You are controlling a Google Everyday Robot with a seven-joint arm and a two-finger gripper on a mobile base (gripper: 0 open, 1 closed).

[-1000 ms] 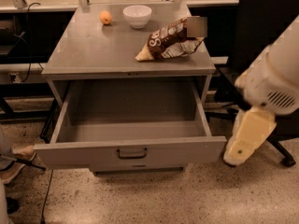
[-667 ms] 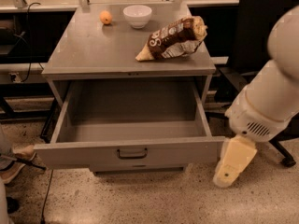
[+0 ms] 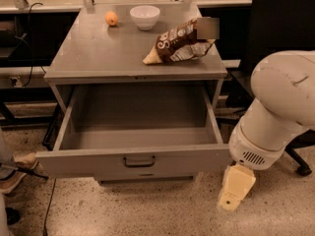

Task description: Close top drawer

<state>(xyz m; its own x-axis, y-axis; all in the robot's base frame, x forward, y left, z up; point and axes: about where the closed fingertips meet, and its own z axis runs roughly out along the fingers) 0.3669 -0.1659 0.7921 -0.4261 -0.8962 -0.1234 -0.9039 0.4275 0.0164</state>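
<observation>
The top drawer (image 3: 88, 163) of the grey metal cabinet stands pulled far out. Its inside is empty, and its flat front panel carries a small dark bail handle (image 3: 139, 161) at the centre. The drawers below are hidden under it. My gripper (image 3: 235, 188), a cream-coloured piece on the end of the white arm (image 3: 280, 112), hangs at about the height of the cabinet top, just right of the drawer front's right end. It touches nothing.
On the cabinet top (image 3: 98, 53) lie a brown snack bag (image 3: 177, 45), a white bowl (image 3: 144, 16) and an orange (image 3: 111, 18). A black office chair (image 3: 280, 28) stands behind the arm at right. A shoe (image 3: 17, 167) and cables are at left.
The arm has swung down and to the left, bringing the gripper lower and closer to the right end of the drawer front. The drawer has not moved.
</observation>
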